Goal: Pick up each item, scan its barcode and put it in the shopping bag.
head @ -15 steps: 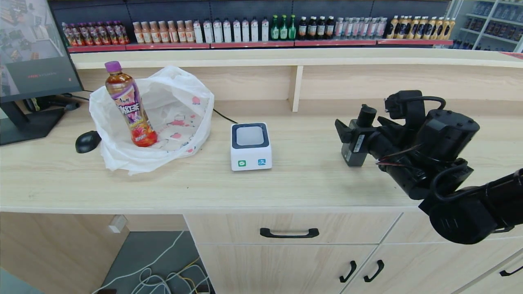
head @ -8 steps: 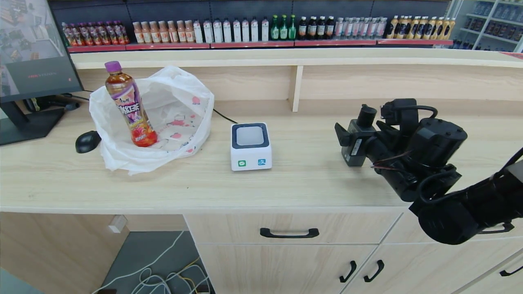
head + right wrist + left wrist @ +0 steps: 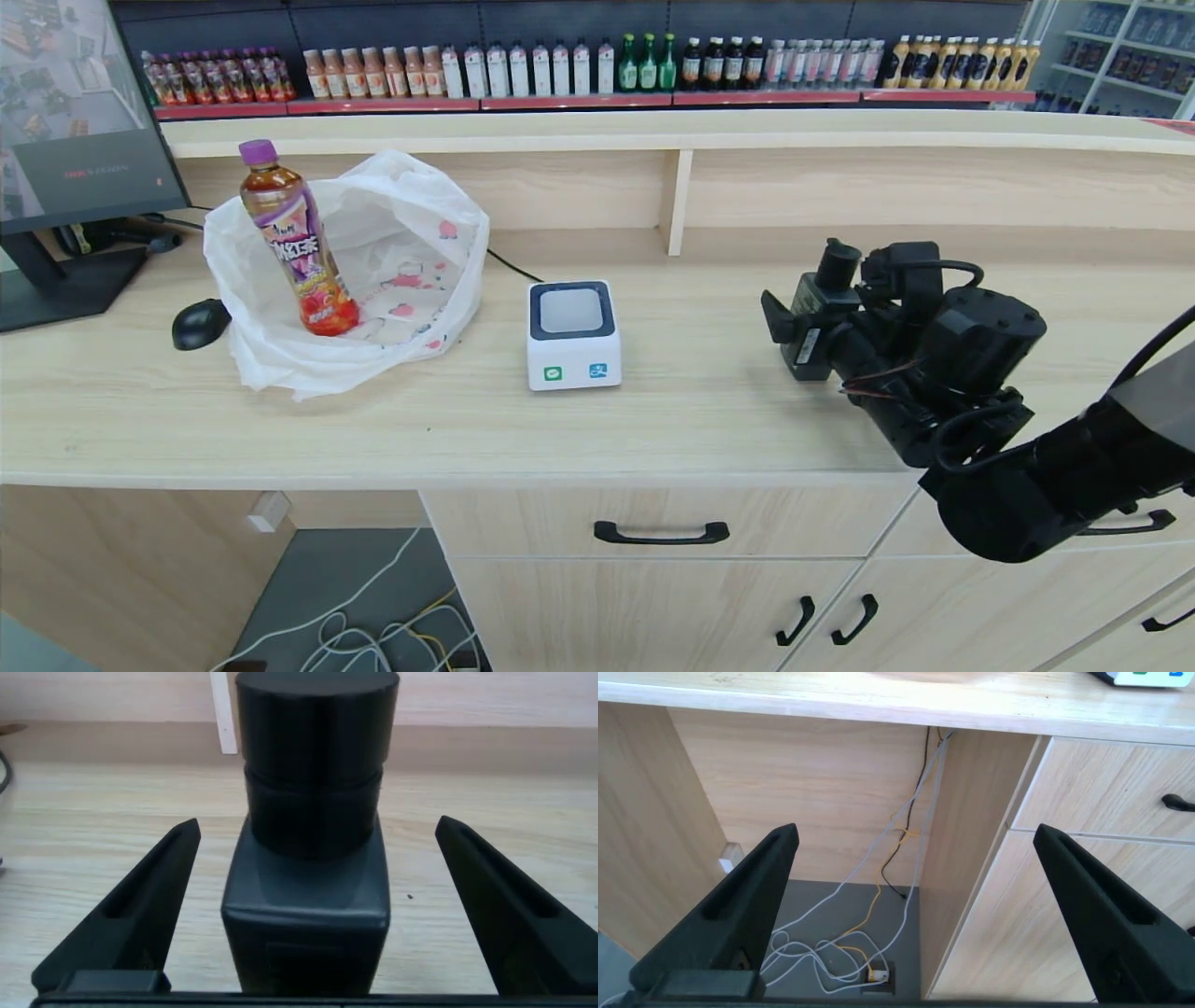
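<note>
right claw (image 3: pixel 318 827) | sunk lower, edged left | wrist nearer counter (image 3: pixel 653 411) | astride black bottle (image 3: pixel 810 322)

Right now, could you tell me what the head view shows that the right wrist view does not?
Head view: the shopping bag holding a tea bottle, the scanner, a mouse. Right wrist view: the open right gripper, its fingers clear of the black bottle between them. Both: that black bottle and the wooden counter.

The right arm (image 3: pixel 990 338) is matte black, round-jointed, with looped cables (image 3: pixel 936 264) and red wires (image 3: pixel 882 371).
</note>
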Motion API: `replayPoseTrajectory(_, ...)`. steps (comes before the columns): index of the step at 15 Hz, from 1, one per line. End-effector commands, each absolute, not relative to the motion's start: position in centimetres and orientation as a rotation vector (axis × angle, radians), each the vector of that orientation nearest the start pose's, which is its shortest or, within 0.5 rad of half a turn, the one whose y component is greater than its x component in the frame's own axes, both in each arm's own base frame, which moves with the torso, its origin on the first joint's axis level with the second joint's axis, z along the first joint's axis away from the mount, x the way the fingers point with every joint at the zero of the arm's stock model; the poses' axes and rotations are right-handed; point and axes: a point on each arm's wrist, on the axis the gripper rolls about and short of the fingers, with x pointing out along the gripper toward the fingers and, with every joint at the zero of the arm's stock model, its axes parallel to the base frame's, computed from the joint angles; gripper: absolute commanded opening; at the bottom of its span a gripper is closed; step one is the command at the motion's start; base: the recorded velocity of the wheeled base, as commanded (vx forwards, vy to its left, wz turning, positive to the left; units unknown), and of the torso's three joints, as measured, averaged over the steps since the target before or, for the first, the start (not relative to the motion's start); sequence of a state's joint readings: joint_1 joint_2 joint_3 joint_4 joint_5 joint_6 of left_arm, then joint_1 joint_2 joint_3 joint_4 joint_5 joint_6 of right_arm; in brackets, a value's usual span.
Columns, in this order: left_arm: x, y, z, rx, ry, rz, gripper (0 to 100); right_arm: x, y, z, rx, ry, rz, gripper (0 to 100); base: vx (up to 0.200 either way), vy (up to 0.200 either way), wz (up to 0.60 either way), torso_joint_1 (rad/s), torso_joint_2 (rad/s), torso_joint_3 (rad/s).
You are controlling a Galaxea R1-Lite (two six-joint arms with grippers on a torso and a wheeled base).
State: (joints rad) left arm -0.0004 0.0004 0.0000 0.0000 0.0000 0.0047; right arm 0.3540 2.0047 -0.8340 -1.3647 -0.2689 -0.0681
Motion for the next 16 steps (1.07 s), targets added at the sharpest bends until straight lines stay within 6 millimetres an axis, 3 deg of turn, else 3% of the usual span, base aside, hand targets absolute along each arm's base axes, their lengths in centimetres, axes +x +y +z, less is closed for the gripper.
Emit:
replayPoseTrajectory(1, -2.3, 0.0, 7.5, 0.005, 0.000, 0.000, 100, 34.5, 12.1, 15.3, -0.014, -0.172, 0.081, 100, 0.000, 0.000, 0.00, 0.000, 0.00, 0.000)
replayPoseTrajectory(7, -2.3, 0.0, 7.5, 0.005, 0.000, 0.000, 100, 34.8, 11.5, 15.3, -0.016, -0.175, 0.057, 100, 0.000, 0.000, 0.00, 0.000, 0.00, 0.000)
replayPoseTrajectory(8, -2.3, 0.0, 7.5, 0.005, 0.000, 0.000, 100, 34.8, 11.3, 15.3, -0.017, -0.182, 0.051, 0, 0.000, 0.000, 0.00, 0.000, 0.00, 0.000)
replayPoseTrajectory(14, -2.3, 0.0, 7.5, 0.005, 0.000, 0.000, 100, 34.3, 11.6, 15.6, -0.031, -0.203, 0.070, 0, 0.000, 0.000, 0.00, 0.000, 0.00, 0.000)
replayPoseTrajectory(16, -2.3, 0.0, 7.5, 0.005, 0.000, -0.002, 100, 33.7, 11.8, 16.8, -0.028, -0.228, 0.099, 0, 0.000, 0.000, 0.00, 0.000, 0.00, 0.000)
